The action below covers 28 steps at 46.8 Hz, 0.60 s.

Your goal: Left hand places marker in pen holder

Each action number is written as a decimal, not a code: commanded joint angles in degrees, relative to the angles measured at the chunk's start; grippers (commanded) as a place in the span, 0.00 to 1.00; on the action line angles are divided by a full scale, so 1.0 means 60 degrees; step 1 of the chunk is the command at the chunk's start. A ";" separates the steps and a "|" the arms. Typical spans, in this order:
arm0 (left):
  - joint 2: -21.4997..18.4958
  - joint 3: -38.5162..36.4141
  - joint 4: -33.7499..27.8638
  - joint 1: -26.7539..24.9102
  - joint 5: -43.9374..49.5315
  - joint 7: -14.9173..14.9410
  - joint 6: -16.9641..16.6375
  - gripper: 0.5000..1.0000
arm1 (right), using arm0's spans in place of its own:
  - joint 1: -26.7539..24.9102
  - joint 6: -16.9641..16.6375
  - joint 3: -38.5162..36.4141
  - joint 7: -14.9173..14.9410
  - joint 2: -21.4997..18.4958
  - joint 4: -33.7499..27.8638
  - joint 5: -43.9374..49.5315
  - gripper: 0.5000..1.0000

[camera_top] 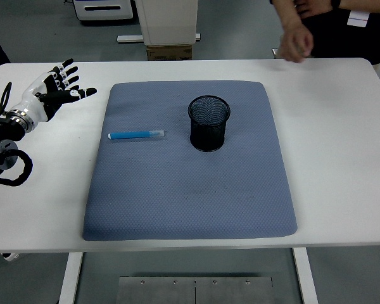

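Start at your near edge: one white counter (342, 158), and on it one blue-grey mat (190, 190) covering the middle. On that mat you've got one marker (137, 135), blue, lying flat and pointing sideways, just left of the one black mesh pen holder (209, 123), which stands upright with nothing visible inside. The two are near each other, not touching. Your left hand (54, 88) hovers off the mat, well left of the pen holder and beyond the marker, fingers (68, 66) spread wide, holding nothing. Past the pen holder, at the counter's far right edge, one person's hand (296, 44) hangs loosely curled. Behind that, grey floor, a cardboard box (170, 52) and a pale cabinet base.
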State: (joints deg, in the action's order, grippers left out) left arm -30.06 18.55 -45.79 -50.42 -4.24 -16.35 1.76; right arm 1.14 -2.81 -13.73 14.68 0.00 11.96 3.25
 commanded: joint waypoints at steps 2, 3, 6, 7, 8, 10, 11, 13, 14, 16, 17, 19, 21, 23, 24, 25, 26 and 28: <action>0.0000 -0.0001 0.0000 0.0009 -0.0012 0.0000 0.0014 1.00 | 0.0000 0.0000 0.0003 0.0000 0.0000 -0.0001 0.0000 1.00; 0.0000 -0.0015 0.0000 0.0009 -0.0012 0.0000 0.0014 1.00 | 0.0000 0.0000 0.0003 0.0000 0.0000 -0.0001 0.0000 1.00; 0.0000 -0.0015 0.0000 0.0053 -0.0012 0.0000 0.0029 1.00 | 0.0000 0.0000 0.0003 0.0000 0.0000 -0.0001 0.0000 1.00; 0.0000 -0.0001 0.0000 0.0082 -0.0012 0.0000 0.0029 1.00 | 0.0000 0.0000 -0.0012 0.0000 0.0000 -0.0001 0.0000 1.00; 0.0000 -0.0001 0.0000 0.0112 -0.0012 0.0000 0.0029 1.00 | 0.0000 0.0000 0.0003 0.0000 0.0000 -0.0001 0.0000 1.00; 0.0000 -0.0001 0.0000 0.0126 -0.0012 0.0000 0.0044 1.00 | 0.0000 0.0000 0.0003 0.0000 0.0000 -0.0001 0.0000 1.00; 0.0000 -0.0001 0.0000 0.0126 -0.0012 0.0000 0.0044 1.00 | 0.0000 0.0000 0.0003 0.0000 0.0000 -0.0001 0.0000 1.00; 0.0000 -0.0001 0.0000 0.0126 -0.0026 0.0000 0.0044 1.00 | 0.0000 0.0000 0.0003 0.0000 0.0000 -0.0001 0.0000 1.00; 0.0000 -0.0001 0.0000 0.0126 -0.0026 0.0000 0.0044 1.00 | 0.0000 0.0000 0.0003 0.0000 0.0000 -0.0001 0.0000 1.00; 0.0000 -0.0001 0.0000 0.0126 -0.0012 0.0000 0.0058 1.00 | 0.0000 0.0000 0.0003 0.0000 0.0000 -0.0001 0.0000 1.00; 0.0000 -0.0001 0.0000 0.0126 -0.0012 0.0000 0.0058 1.00 | 0.0000 0.0000 -0.0012 0.0000 0.0000 -0.0001 0.0000 1.00; 0.0000 -0.0001 0.0000 0.0126 -0.0012 0.0000 0.0058 1.00 | 0.0000 0.0000 -0.0012 0.0000 0.0000 -0.0001 0.0000 1.00; 0.0000 0.0014 0.0000 0.0126 0.0003 0.0000 0.0058 1.00 | 0.0000 0.0000 0.0003 0.0000 0.0000 -0.0001 0.0000 1.00; 0.0015 0.0043 0.0000 0.0126 0.0018 0.0000 0.0058 1.00 | 0.0000 0.0000 0.0003 0.0000 0.0000 -0.0001 0.0000 1.00; 0.0015 0.0043 0.0000 0.0141 0.0018 0.0000 0.0058 1.00 | 0.0000 0.0000 0.0003 0.0000 0.0000 -0.0001 0.0000 1.00; 0.0029 0.0043 0.0000 0.0141 0.0018 0.0000 0.0058 1.00 | 0.0000 0.0000 0.0003 0.0000 0.0000 -0.0001 0.0000 1.00; 0.0029 0.0043 0.0000 0.0127 0.0018 0.0000 0.0058 1.00 | 0.0000 0.0000 0.0003 0.0000 0.0000 -0.0001 0.0000 1.00; 0.0029 0.0058 0.0000 0.0126 0.0018 0.0000 0.0058 1.00 | 0.0000 0.0000 0.0003 0.0000 0.0000 -0.0001 0.0000 1.00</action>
State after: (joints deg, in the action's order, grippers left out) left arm -29.91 18.81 -45.79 -49.58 -4.15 -16.35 2.11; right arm 1.14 -2.81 -13.73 14.68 0.00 11.95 3.25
